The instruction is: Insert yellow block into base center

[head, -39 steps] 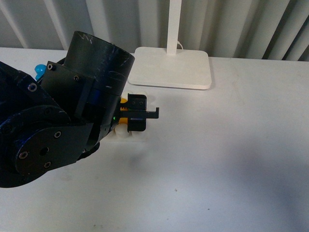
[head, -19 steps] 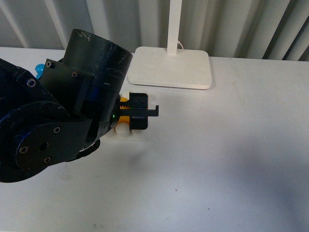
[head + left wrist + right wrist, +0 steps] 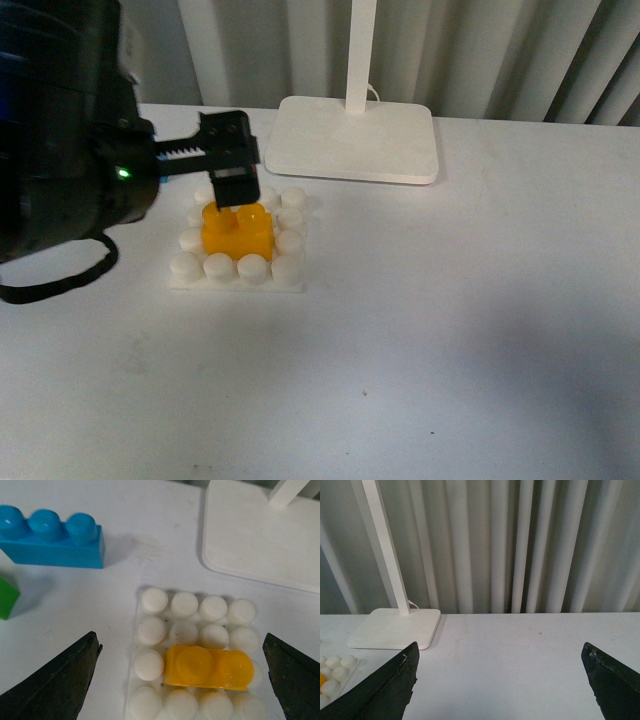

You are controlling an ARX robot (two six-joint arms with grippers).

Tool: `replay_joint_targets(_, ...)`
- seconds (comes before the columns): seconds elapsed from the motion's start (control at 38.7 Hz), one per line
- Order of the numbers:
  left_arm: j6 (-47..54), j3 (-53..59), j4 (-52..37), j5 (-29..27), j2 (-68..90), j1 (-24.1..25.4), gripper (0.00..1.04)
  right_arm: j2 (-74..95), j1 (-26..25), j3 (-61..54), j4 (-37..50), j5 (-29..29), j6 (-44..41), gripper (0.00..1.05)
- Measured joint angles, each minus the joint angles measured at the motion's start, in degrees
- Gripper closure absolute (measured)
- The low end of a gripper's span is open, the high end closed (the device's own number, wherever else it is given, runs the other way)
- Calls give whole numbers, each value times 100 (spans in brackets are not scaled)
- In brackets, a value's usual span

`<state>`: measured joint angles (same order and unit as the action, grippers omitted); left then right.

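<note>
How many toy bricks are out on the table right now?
3: the yellow block on the base, the blue brick beyond it, the green brick at the picture's edge. Others may be hidden.

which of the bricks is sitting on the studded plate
The yellow brick: it sits on the white base among its studs. The blue brick and green brick lie on the table beside it.
</note>
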<state>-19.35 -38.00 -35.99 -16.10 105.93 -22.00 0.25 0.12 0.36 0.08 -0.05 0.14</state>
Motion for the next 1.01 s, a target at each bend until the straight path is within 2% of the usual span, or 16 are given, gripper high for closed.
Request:
replay_joint_targets(0.16, 240, 1010, -79, 459, -1510, 684, 6, 0, 2, 0, 0, 0, 0, 9)
replay_joint_targets(0.34, 286, 1827, 448, 1338, -3469, 1714, 6, 0, 2, 0, 0, 0, 0, 9)
replay_joint_targets(0.44, 1008, 2562, -1012, 1545, -4096, 2135, 23, -2, 0, 0, 0, 0, 0, 9)
replay_joint_targets(0.52, 1403, 2813, -1414, 1565, -4441, 2181, 34, 0, 0, 0, 0, 0, 0, 9)
replay_joint_targets(0.7, 1766, 3147, -1224, 1602, -5053, 2184, 62, 0, 0, 0, 0, 0, 0, 9)
replay_joint_targets(0.75, 1812, 3252, -1086, 1606, -5274, 2184, 74, 0, 0, 0, 0, 0, 0, 9)
replay_joint_targets(0.91, 1851, 3565, -1226, 1609, -5473, 2186, 98, 0, 0, 0, 0, -2, 0, 9)
replay_joint_targets(0.93, 1845, 3602, -1147, 1606, -5554, 2188, 101, 0, 0, 0, 0, -2, 0, 9)
replay_joint_targets(1.01, 1878, 3668, -852, 1606, -5910, 2188, 101, 0, 2, 0, 0, 0, 0, 9)
